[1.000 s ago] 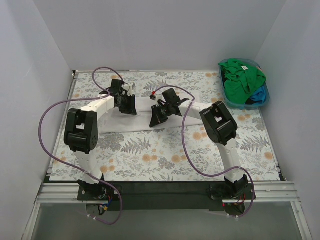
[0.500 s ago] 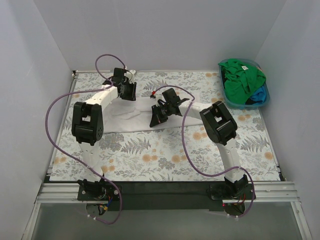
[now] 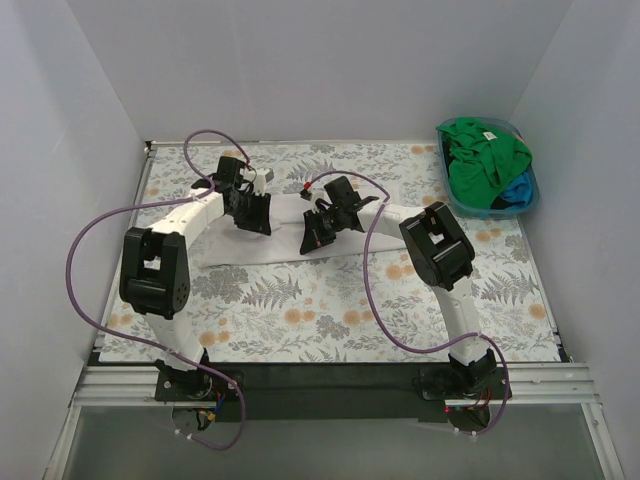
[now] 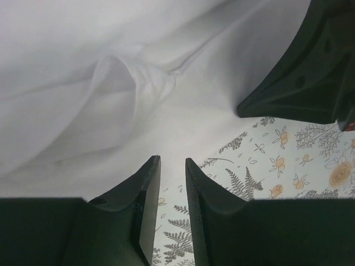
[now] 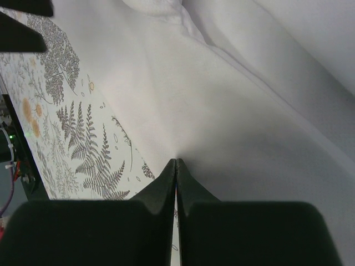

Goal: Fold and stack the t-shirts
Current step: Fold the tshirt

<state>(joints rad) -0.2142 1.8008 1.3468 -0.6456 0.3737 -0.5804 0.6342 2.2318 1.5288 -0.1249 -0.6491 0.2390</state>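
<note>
A white t-shirt [image 3: 270, 238] lies spread on the floral table cloth [image 3: 300, 300], between the two grippers. My left gripper [image 3: 250, 212] hovers over the shirt's left part. In the left wrist view its jaws [image 4: 172, 160] stand slightly apart and empty at the edge of the shirt [image 4: 111, 83]. My right gripper [image 3: 312, 233] is at the shirt's near edge. In the right wrist view it [image 5: 176, 162] is shut, pinching the edge of the shirt [image 5: 233, 100]. A green t-shirt [image 3: 485, 150] and a blue one [image 3: 515, 190] lie bunched in a bin.
A blue plastic bin [image 3: 455, 203] stands at the back right of the table. White walls close in the left, back and right sides. Purple cables loop from both arms. The right gripper's body [image 4: 310, 66] shows close by in the left wrist view.
My left gripper went toward the back of the table and has come back forward over the shirt's left part. The right gripper has stayed in place.
</note>
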